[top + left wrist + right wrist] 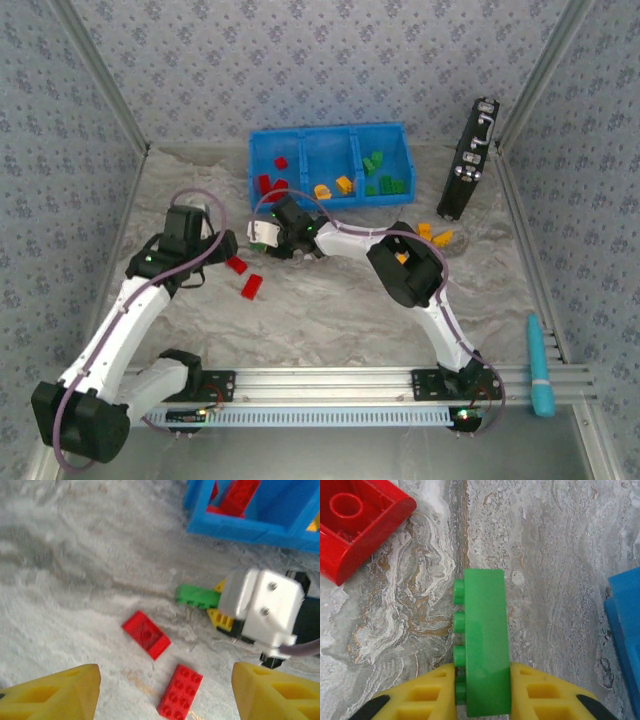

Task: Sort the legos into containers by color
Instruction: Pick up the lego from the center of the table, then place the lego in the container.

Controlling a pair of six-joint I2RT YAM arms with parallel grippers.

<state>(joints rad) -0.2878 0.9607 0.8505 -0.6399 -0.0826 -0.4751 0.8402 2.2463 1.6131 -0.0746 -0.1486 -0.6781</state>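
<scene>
Two grippers: your right gripper (484,682) is pressed together on a brick; your left gripper (162,700) stands spread wide, with nothing clamped in it.
Green brick (485,640): pinched at its near end between the right gripper's yellow fingers (537,692), one finger on the studded face and the other on the opposite face. Most of its length sticks out past the fingertips. You cannot tell whether it touches the table (555,555) or hangs just above it.
Upturned red brick (355,525): hollow side up on the table, ahead of the right gripper's fingertips, off to the studded side of the green brick and apart from it. From your left wrist it lies ahead of the spread fingers, near mid-gap.
Studded red brick (180,692): flat on the table, studs up, lined up with the gap between the left gripper's fingertips. It is nearer to them than the upturned one and touches neither finger.
Blue bin (325,140): beyond both grippers. One corner sits off the right gripper's smooth-face side, near the green brick but apart from it.
Sorted legos: red bricks (265,183) in the compartment nearest the right gripper, orange-yellow bricks (344,184) in the middle one, green bricks (390,185) in the farthest.
Loose yellow bricks (435,236): on the table behind the right gripper, beside its arm's elbow, well apart from the fingers.
</scene>
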